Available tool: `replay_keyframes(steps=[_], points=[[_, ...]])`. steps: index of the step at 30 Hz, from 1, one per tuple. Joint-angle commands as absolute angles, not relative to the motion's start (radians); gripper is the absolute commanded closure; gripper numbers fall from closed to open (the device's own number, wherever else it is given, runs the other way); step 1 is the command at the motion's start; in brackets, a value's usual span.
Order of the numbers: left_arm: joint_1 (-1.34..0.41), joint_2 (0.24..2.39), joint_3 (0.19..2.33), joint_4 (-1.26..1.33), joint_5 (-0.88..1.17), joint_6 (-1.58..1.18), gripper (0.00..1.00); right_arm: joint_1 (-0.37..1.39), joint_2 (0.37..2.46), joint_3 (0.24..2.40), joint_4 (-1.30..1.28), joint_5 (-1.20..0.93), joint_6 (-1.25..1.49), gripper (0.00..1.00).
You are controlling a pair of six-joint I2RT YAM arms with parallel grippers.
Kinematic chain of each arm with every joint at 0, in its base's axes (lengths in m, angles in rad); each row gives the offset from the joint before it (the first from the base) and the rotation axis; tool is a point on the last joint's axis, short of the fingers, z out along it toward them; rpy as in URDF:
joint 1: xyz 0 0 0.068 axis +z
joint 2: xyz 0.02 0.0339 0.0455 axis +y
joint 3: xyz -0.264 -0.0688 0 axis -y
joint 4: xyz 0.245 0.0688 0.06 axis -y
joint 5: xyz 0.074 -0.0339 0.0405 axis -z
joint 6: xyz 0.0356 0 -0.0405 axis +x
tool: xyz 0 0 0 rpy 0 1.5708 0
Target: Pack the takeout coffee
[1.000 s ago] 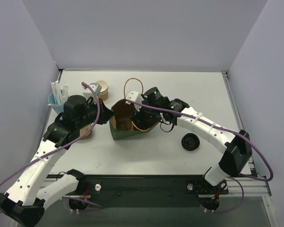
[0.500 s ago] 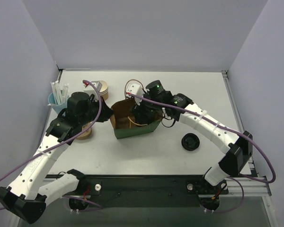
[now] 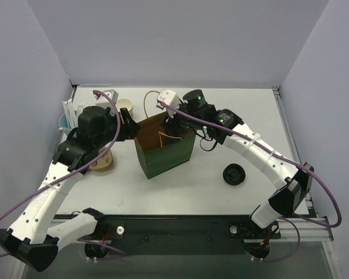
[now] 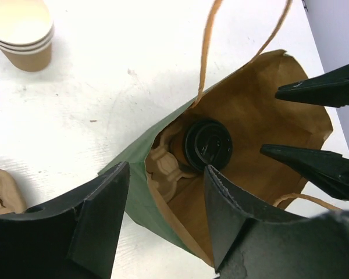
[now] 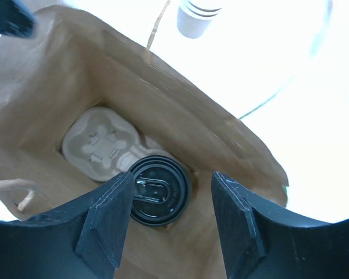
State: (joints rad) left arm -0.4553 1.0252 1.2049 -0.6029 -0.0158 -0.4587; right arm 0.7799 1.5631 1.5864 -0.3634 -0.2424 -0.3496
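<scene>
The green paper bag (image 3: 166, 152) stands upright in the middle of the table with its mouth open. At its bottom sits the takeout coffee (image 4: 208, 145) (image 5: 160, 189), a cup under a black lid, beside a pulp cup carrier (image 5: 104, 142). My left gripper (image 4: 167, 168) (image 3: 128, 125) hovers open over the bag's left rim, one finger outside the wall and one over the opening, gripping nothing. Above the back of the bag's mouth my right gripper (image 5: 171, 175) (image 3: 171, 119) is open, nothing between its fingers (image 4: 326, 90), looking down on the lid.
A stack of lidless paper cups (image 3: 125, 106) (image 4: 23, 32) stands behind the bag on the left. A blue cup of white sticks (image 3: 70, 119) is at the far left, a tan pulp piece (image 3: 100, 161) below it. A loose black lid (image 3: 235, 174) lies right of the bag.
The bag is still standing upright. My left gripper has opened and let go of the bag's rim. My right gripper has risen and closed slightly.
</scene>
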Motion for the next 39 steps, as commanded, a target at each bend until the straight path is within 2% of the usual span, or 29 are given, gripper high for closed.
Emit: replay_keyframes(steps=[1,12,15,16,17,20,24,33,39], points=[[-0.440,1.014,1.293,-0.591,-0.075,-0.428,0.36,0.769,1.525,1.641,-0.327,-0.157,-0.296,0.45],[-0.379,1.068,1.456,-0.798,-0.405,-0.396,0.35,0.778,1.434,1.687,-0.347,0.169,-0.001,0.39],[-0.330,1.094,1.450,-0.819,-0.535,-0.364,0.35,0.798,1.367,1.674,-0.360,0.182,0.050,0.23],[-0.293,1.101,1.448,-0.825,-0.561,-0.345,0.35,0.811,1.324,1.660,-0.362,0.207,0.069,0.03],[-0.287,1.111,1.442,-0.824,-0.639,-0.338,0.35,0.815,1.301,1.645,-0.364,0.218,0.083,0.00],[-0.270,1.137,1.410,-0.789,-0.733,-0.276,0.34,0.831,1.209,1.563,-0.373,0.207,0.149,0.00],[-0.242,1.204,1.388,-0.750,-0.755,-0.229,0.34,0.854,1.115,1.482,-0.417,0.222,0.204,0.00],[-0.126,1.396,1.422,-0.729,-0.704,-0.284,0.39,0.856,1.003,1.427,-0.446,0.256,0.132,0.00],[-0.066,1.476,1.358,-0.661,-0.698,-0.287,0.40,0.854,0.930,1.362,-0.448,0.268,0.112,0.00]])
